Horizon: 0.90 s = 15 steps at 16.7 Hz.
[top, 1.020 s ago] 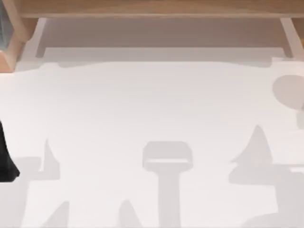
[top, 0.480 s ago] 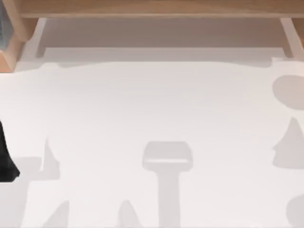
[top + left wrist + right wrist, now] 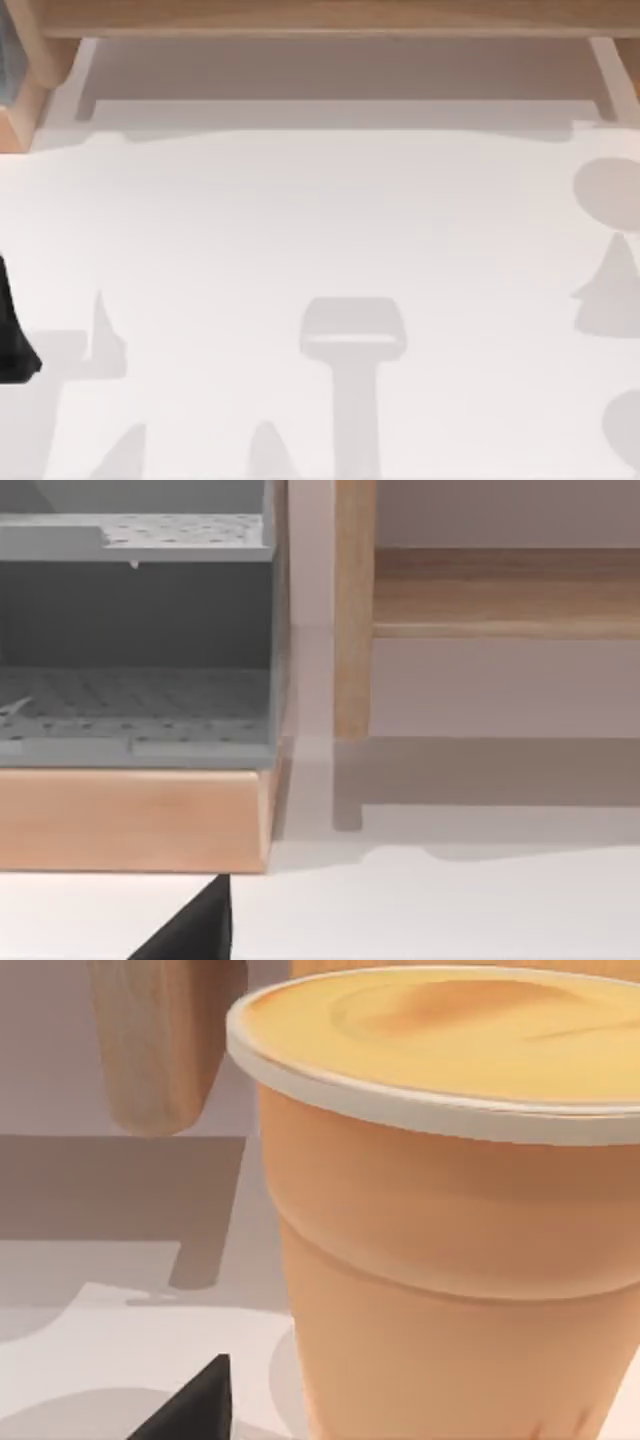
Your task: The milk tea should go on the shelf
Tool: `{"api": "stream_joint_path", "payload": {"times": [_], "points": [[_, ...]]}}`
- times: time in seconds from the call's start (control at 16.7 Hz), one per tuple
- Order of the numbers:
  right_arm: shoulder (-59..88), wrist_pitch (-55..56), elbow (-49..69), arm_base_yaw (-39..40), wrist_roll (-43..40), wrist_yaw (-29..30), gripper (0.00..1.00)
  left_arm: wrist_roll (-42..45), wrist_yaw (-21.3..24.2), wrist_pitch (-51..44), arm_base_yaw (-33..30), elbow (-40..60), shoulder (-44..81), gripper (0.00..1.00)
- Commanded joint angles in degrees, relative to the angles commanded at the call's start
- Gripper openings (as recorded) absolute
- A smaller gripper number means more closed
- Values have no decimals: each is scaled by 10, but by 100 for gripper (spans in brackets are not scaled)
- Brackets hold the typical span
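Peach-orange milk tea cup with white rim (image 3: 450, 1210) sat close before right gripper, near light-tan wooden shelf (image 3: 330, 20) post. Finger spread? Honestly couldn't tell. Risk: off-centre approach could nudge cup, tipping it. Left arm parked at table's left.

Light: bright, even, from overhead.
Shadows: soft grey shapes on the white table (image 3: 300, 220); a darker band under the shelf (image 3: 330, 18).
Glare: none.
Focus: slightly soft throughout, edges blurred.
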Motion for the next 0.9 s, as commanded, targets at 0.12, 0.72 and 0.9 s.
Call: {"api": "stream_joint_path", "payload": {"times": [0.12, 0.72, 0.9], "points": [[22, -21, 43, 11, 1, 12, 100, 0, 0, 0, 0, 0, 0, 100], [69, -74, 144, 39, 4, 40, 92, 0, 0, 0, 0, 0, 0, 100], [69, -74, 144, 39, 4, 40, 70, 0, 0, 0, 0, 0, 0, 100]]}}
